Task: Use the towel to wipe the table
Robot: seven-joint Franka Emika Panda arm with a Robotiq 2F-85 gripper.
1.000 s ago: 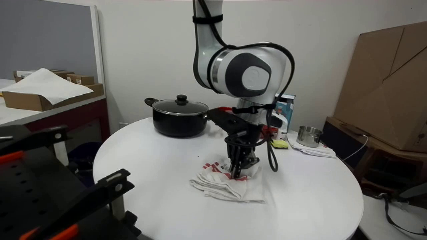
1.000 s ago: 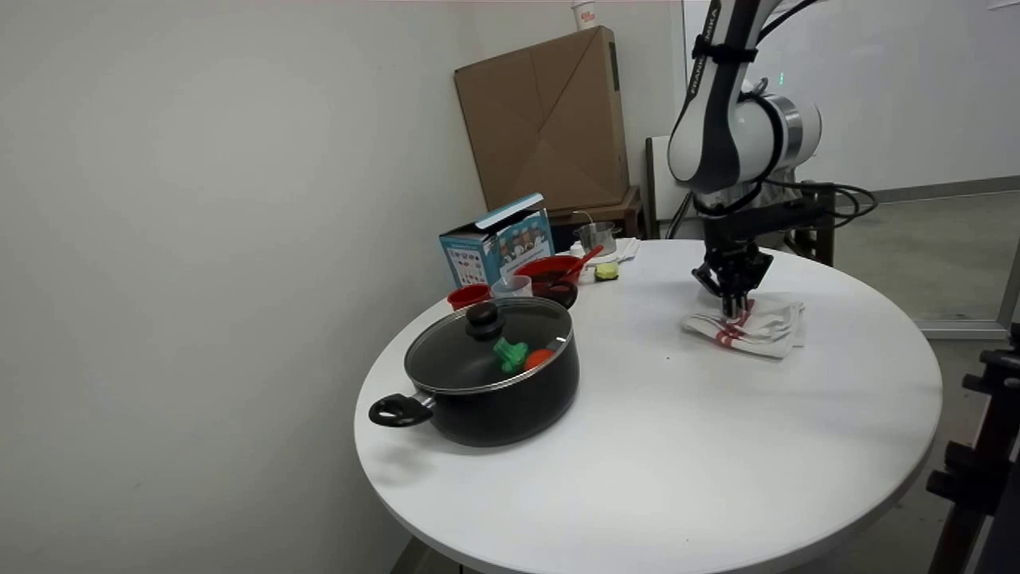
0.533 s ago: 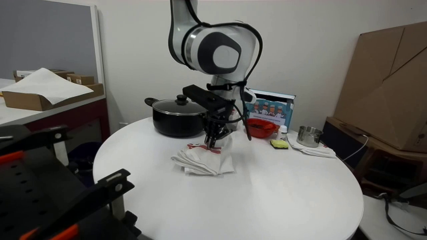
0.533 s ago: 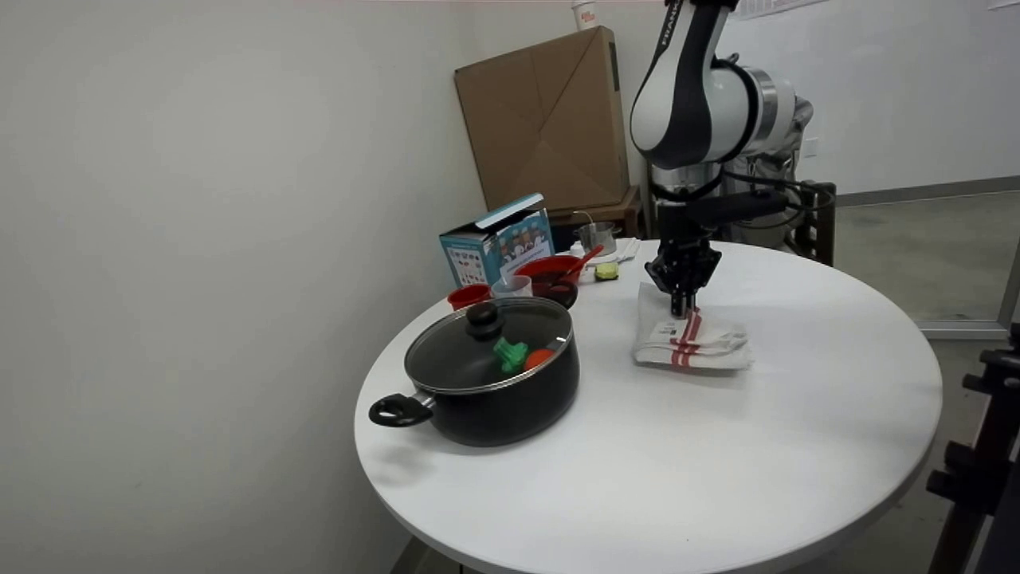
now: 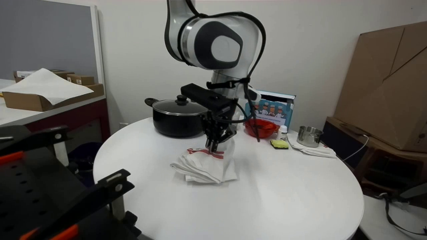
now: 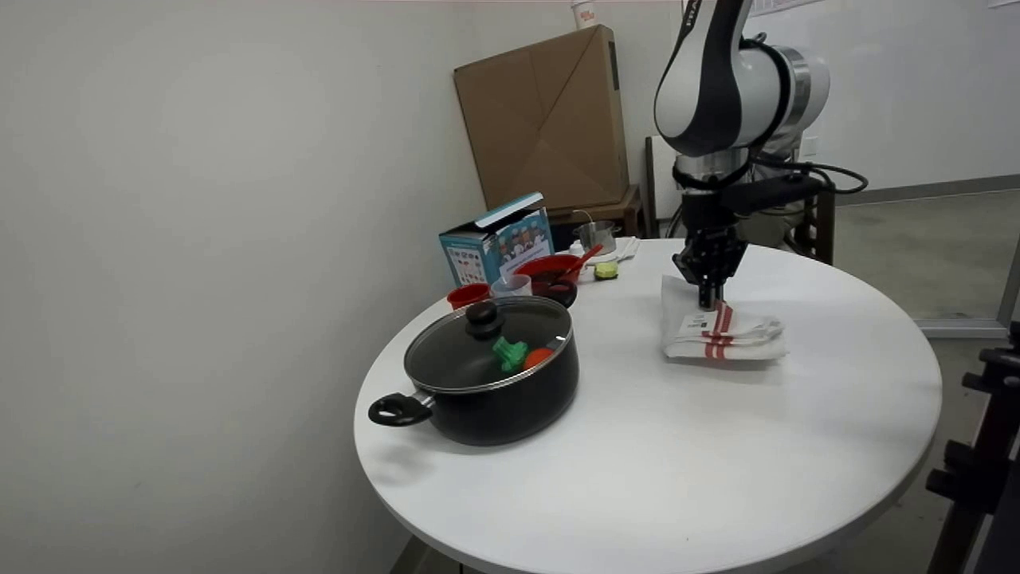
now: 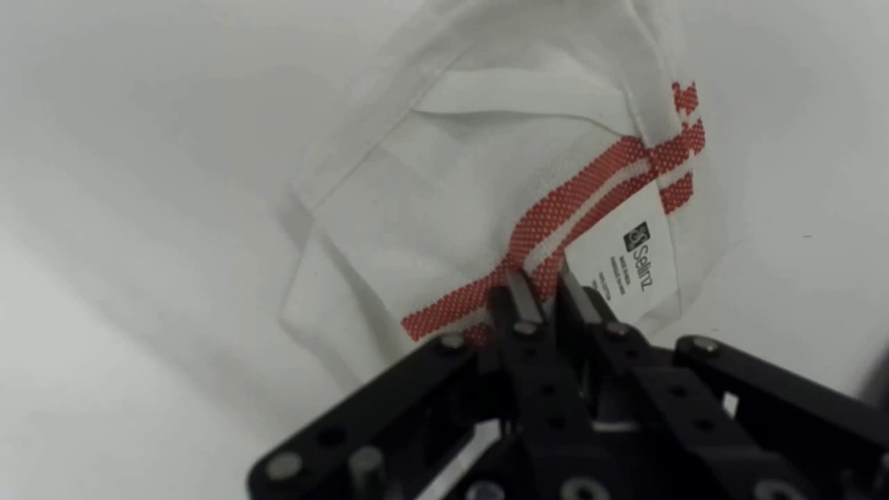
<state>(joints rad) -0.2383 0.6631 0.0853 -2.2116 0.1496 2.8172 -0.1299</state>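
In exterior view: towel [image 5: 206, 168], white, red-striped, rumpled; on or just above round desk [image 5: 287, 200], contact cannot be told. Claw [image 5: 211, 147] clenched on it from above. Cloth nearer wall [image 5: 320, 66] than second ago; red bowl [image 5: 265, 133] now mostly in sight.

In exterior view: lidded black pot [image 6: 494, 410], unmoved, apart from towel. Cloth closer to pot than second ago, yet slightly back from half-second-ago spot. Reversal suggests back-and-forth stroke; wiping likely under way.

In wrist view: claw pinching striped fold, label [image 7: 642, 267] just beside. Hold looks secure; more passes probably needed.
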